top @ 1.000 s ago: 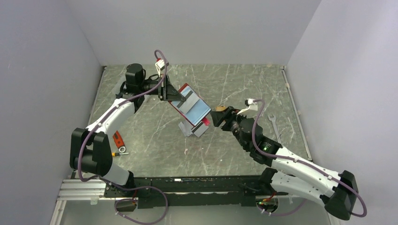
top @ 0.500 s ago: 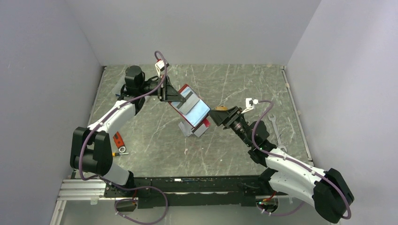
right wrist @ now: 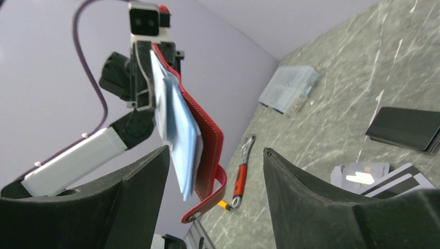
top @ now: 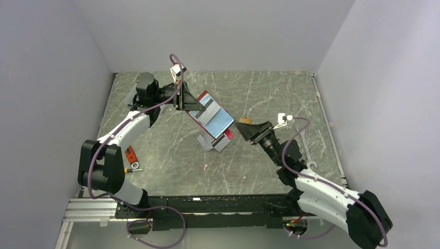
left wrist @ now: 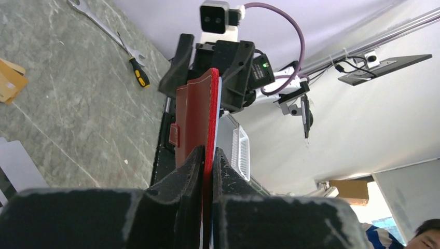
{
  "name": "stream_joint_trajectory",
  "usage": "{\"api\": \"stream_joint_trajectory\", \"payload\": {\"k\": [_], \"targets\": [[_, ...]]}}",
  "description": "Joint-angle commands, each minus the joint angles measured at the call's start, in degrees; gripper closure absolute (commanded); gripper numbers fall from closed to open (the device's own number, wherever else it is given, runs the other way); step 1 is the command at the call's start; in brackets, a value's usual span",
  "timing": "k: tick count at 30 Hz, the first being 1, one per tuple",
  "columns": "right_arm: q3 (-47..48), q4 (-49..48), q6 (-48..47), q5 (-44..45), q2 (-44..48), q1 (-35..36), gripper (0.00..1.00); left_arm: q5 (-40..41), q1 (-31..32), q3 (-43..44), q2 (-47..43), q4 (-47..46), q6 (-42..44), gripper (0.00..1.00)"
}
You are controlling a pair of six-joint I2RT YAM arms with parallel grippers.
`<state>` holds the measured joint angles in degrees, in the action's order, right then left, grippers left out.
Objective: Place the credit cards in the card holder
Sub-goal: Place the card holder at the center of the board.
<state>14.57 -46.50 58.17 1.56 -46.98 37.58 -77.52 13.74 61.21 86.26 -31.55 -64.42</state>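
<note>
My left gripper (top: 188, 102) is shut on the upper edge of the dark-red card holder (top: 211, 118) and holds it open above the table, pale blue sleeves facing up. A grey-white card with a dark stripe (top: 204, 111) lies against the sleeves by the fingers. In the left wrist view the holder (left wrist: 194, 116) stands edge-on between the closed fingers (left wrist: 208, 154). My right gripper (top: 241, 126) is open and empty, just off the holder's lower right edge; its wrist view shows the holder (right wrist: 200, 129) and hanging snap strap ahead. Loose credit cards (top: 215, 143) lie under the holder: one black (right wrist: 407, 128), others grey-white (right wrist: 373, 176).
A small brown cardboard box (top: 245, 120) sits beside the right gripper. A silver wrench (top: 304, 140) lies at the right. A red-handled wrench (top: 131, 154) lies at the left front. The clear compartment box (right wrist: 288, 89) sits at the far left.
The right arm has turned its wrist and risen slightly, with the gripper staying open by the holder's lower right edge. The left gripper has shifted the holder slightly up and left.
</note>
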Motion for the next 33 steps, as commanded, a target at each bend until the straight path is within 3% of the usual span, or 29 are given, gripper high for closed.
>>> {"api": "stream_joint_trajectory", "payload": {"k": [1, 7, 11, 14, 17, 19, 21, 22, 23, 24, 27, 33], "targets": [[4.2, -10.7, 1.2, -6.3, -7.4, -0.1, 0.3, -1.6, -0.1, 0.1, 0.6, -7.3, -4.0, 1.0], [6.7, -19.3, 2.7, -10.2, -14.3, -0.1, 0.31, -1.4, 0.0, -0.1, 0.0, -4.5, -1.6, 1.0], [7.3, -24.6, 4.5, -10.9, -17.9, -0.1, 0.38, -1.1, 0.0, -0.3, -0.3, -1.0, 1.0, 1.0], [9.0, -25.1, 5.8, -12.6, -20.7, -0.1, 0.53, -1.2, 0.0, -0.4, -0.4, 0.5, 2.3, 0.99], [9.9, -23.8, 8.1, -13.5, -22.5, -0.2, 0.81, -1.1, 0.0, 0.2, -0.5, 5.5, 6.5, 0.96], [10.4, -19.8, 8.2, -14.0, -22.1, -0.3, 0.99, -1.0, 0.0, 1.7, -0.6, 12.7, 12.7, 0.88], [11.3, -12.5, 6.9, -15.0, -20.0, -0.7, 1.0, 0.1, 0.0, 4.6, -0.5, 27.8, 25.4, 0.8], [11.9, -6.6, 5.8, -15.6, -18.6, -1.2, 1.0, 1.7, 0.0, 6.8, -0.1, 38.1, 34.9, 0.66], [12.7, -1.5, 4.6, -16.5, -17.1, -1.8, 1.0, 3.1, 0.1, 9.1, 0.6, 48.8, 44.0, 0.11], [13.1, 3.4, 3.3, -17.4, -15.7, -2.5, 1.0, 4.5, 0.1, 11.2, 2.1, 57.5, 52.1, 0.02], [13.8, 14.4, -0.2, -21.3, -12.4, -4.3, 1.0, 7.0, -0.1, 12.5, 5.4, 72.0, 67.9, 0.01], [15.4, 30.6, -7.3, -31.1, -14.8, -5.2, 1.0, 11.8, -0.3, 12.5, 6.9, 81.1, 82.6, 0.01]]}}
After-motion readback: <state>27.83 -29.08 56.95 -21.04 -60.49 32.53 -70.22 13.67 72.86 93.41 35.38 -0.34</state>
